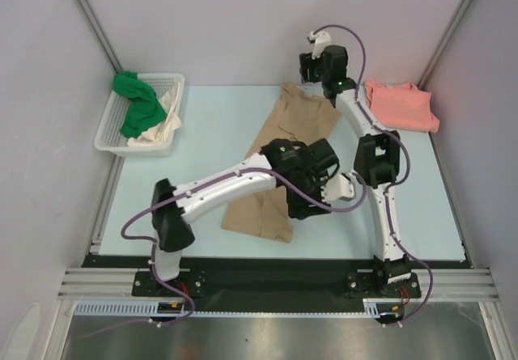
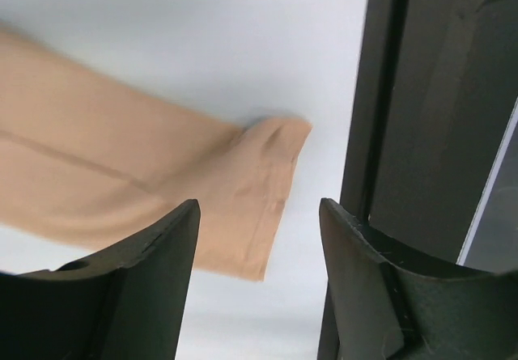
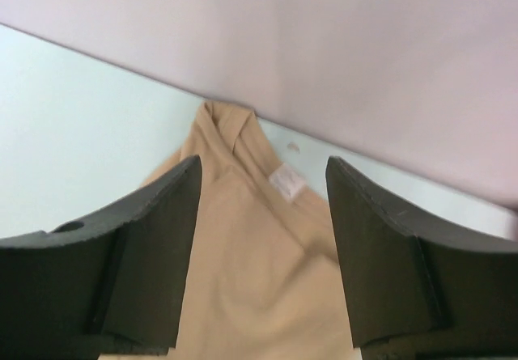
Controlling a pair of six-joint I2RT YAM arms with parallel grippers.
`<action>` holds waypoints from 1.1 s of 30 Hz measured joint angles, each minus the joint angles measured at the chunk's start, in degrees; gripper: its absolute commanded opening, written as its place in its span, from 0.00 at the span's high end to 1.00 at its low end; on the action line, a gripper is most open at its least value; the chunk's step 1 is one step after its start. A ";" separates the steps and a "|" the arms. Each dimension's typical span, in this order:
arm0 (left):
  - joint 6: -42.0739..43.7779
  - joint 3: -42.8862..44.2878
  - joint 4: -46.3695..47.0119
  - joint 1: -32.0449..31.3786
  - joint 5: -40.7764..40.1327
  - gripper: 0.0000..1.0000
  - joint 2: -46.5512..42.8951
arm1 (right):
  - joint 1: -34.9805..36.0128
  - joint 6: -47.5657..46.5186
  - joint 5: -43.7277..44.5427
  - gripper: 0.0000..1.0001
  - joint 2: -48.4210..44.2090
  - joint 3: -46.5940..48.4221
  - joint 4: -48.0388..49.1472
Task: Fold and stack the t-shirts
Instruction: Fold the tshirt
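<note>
A pair of tan trousers, folded into a long strip, lies down the middle of the table. My left gripper (image 1: 312, 192) hovers open over its near right part; in the left wrist view my left gripper (image 2: 259, 206) is open and empty above a hemmed corner of the tan trousers (image 2: 121, 182). My right gripper (image 1: 320, 73) is open above the far waist end; in the right wrist view my right gripper (image 3: 263, 162) frames the tan trousers (image 3: 259, 279) and their white label (image 3: 286, 182). A folded salmon pink t-shirt (image 1: 401, 105) lies far right. The green t-shirt (image 1: 139, 105) and the cream t-shirt (image 1: 166, 121) sit bunched in the basket.
The white lattice basket (image 1: 109, 133) stands at the far left by the wall. Walls close in the table at the back and on both sides. A dark panel (image 2: 437, 117) fills the right of the left wrist view. The right arm's elbow (image 1: 376, 158) is close beside the left gripper.
</note>
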 measured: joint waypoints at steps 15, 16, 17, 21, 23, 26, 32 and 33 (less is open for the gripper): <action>-3.91 -24.48 4.92 36.92 7.19 0.40 -9.07 | -10.82 7.52 -10.16 0.40 -19.76 -30.05 -9.42; -3.96 -26.64 5.18 36.89 7.93 0.40 -9.22 | -11.56 7.67 -10.49 0.40 -19.10 -30.73 -10.14; -4.09 -28.74 5.62 36.68 8.61 0.41 -9.38 | -12.13 7.82 -10.60 0.40 -18.38 -31.01 -10.67; -5.38 -36.72 8.22 36.70 11.21 0.42 -9.97 | -12.81 7.78 -11.02 0.40 -15.28 -30.95 -11.19; -6.16 -39.85 9.57 37.35 12.20 0.42 -10.01 | -12.63 7.54 -11.19 0.41 -13.92 -30.58 -11.32; -6.97 -43.15 11.39 39.21 12.98 0.45 -10.01 | -12.48 7.23 -10.99 0.44 -11.47 -29.70 -11.32; -7.80 -43.85 13.86 40.79 13.55 0.47 -8.11 | -11.85 7.10 -4.39 0.47 -9.27 -28.37 -10.82; -7.80 -43.74 13.94 40.79 13.51 0.47 -7.06 | -11.85 7.04 -3.39 0.47 -9.07 -27.93 -10.82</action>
